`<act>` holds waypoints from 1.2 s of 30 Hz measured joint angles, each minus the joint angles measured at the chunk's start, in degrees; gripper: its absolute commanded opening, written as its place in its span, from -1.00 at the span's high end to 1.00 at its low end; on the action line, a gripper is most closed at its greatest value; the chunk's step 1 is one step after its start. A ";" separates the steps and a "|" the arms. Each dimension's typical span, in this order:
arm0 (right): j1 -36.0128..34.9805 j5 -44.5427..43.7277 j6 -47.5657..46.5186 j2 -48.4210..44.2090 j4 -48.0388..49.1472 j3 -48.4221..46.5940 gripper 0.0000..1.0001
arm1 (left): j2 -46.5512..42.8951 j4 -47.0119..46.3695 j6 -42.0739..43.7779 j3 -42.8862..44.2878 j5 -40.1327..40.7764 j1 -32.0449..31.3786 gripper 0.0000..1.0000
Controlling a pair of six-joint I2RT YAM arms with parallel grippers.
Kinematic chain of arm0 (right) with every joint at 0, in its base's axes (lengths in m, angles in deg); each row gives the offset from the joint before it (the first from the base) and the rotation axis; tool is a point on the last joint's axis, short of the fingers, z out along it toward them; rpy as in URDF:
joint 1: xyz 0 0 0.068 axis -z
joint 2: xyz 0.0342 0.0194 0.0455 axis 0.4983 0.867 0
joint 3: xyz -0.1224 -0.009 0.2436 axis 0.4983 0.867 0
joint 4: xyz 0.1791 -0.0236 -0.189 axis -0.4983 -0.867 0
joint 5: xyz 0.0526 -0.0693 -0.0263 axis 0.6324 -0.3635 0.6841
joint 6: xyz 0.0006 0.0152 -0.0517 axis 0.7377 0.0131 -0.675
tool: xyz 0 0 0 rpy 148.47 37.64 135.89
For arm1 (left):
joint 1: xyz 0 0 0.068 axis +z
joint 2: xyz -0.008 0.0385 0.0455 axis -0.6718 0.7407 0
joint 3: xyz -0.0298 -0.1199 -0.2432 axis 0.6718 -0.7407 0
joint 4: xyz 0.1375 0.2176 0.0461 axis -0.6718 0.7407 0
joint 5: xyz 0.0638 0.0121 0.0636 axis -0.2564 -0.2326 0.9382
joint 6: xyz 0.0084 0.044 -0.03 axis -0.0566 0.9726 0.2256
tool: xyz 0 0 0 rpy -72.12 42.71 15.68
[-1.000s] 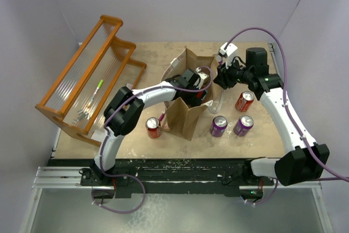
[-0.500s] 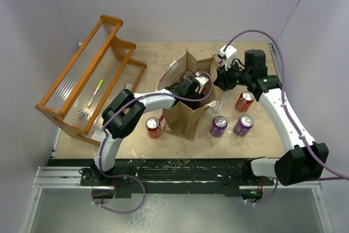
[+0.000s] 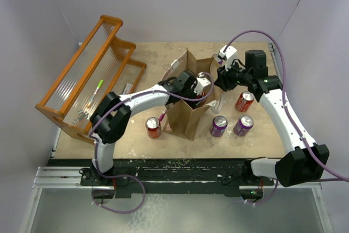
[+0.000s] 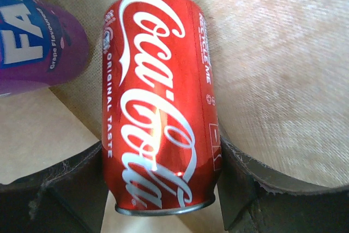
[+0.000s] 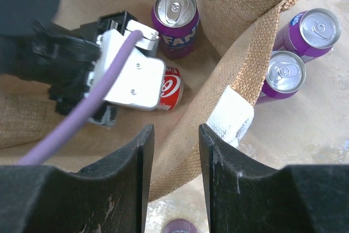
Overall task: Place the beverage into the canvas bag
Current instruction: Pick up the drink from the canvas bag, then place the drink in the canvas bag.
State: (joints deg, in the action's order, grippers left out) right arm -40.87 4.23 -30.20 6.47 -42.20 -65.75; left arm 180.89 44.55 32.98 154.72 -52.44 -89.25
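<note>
The tan canvas bag [image 3: 184,117] stands open mid-table. My left gripper [image 3: 199,88] reaches down inside it. In the left wrist view its jaws [image 4: 162,181] press both sides of a red cola can [image 4: 158,102] near its bottom rim. The can is being lifted off the bag's floor, with a purple grape can [image 4: 38,42] beside it. The right wrist view looks down on the same red can [image 5: 173,88] and the upright purple can [image 5: 175,12]. My right gripper [image 5: 175,135] hovers over the bag's right wall [image 5: 240,64] with its jaws apart. The white handle [image 5: 235,119] lies just outside them.
Outside the bag stand a red can [image 3: 154,127] at its front left, two purple cans [image 3: 218,126] [image 3: 243,125] at its front right and a red can [image 3: 244,101] behind those. An orange slatted rack [image 3: 87,80] fills the left side.
The left jaws have closed onto the red cola can inside the bag. The left arm's elbow has swung to the left. The right arm has hardly moved.
</note>
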 measured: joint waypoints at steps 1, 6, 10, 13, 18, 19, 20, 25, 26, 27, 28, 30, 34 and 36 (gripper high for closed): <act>0.00 0.00 -0.28 -0.24 -0.15 0.00 0.17 | -0.87 0.94 0.68 0.26 -1.01 0.33 1.00; 0.00 0.02 -1.01 -1.05 -1.31 -0.59 0.17 | -6.19 4.76 5.20 1.62 -9.20 3.50 1.00; -0.04 0.02 -1.01 -1.09 -1.92 -1.77 0.18 | -8.98 6.88 7.87 3.65 -14.16 7.45 1.00; -0.09 -0.04 -1.01 -1.09 -2.05 -2.47 0.18 | -9.35 7.78 9.88 6.45 -17.22 10.03 1.00; -0.20 -0.09 -0.94 -1.05 -1.90 -3.37 0.16 | -9.35 8.66 12.11 9.51 -21.11 11.45 1.00; -0.20 -0.04 -0.94 -0.98 -1.90 -3.63 0.15 | -9.35 8.87 12.48 9.99 -21.86 11.52 1.00; -0.20 0.00 -0.92 -0.85 -1.92 -4.09 0.14 | -9.35 9.09 12.92 10.49 -22.73 11.67 1.00; -0.28 2.91 -0.61 0.90 -2.14 -7.76 0.05 | -9.35 11.30 14.60 14.29 -28.96 13.14 1.00; -0.39 3.87 -0.52 1.29 -2.14 -8.48 0.03 | -9.35 11.58 15.02 15.37 -30.23 13.70 1.00; -0.63 4.76 -0.52 1.66 -2.12 -9.16 0.01 | -9.35 11.63 15.47 16.48 -31.56 14.29 1.00; -0.98 5.38 -0.50 1.97 -2.05 -9.60 0.00 | -9.42 11.58 16.00 17.42 -32.61 14.84 1.00; -2.29 6.29 -0.50 2.45 -2.01 -10.23 -0.02 | -9.75 11.52 17.51 18.91 -34.53 15.65 1.00; -4.92 7.63 -0.59 2.93 -1.95 -10.62 -0.11 | -10.84 12.20 20.35 20.22 -36.15 16.28 1.00; -5.66 8.15 -0.83 2.93 -2.01 -10.62 -0.18 | -11.56 12.79 20.94 20.20 -37.00 16.22 1.00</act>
State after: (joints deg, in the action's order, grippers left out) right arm -46.53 12.38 -31.03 9.40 -44.21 -76.37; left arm 169.32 57.33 53.92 174.92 -89.44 -73.04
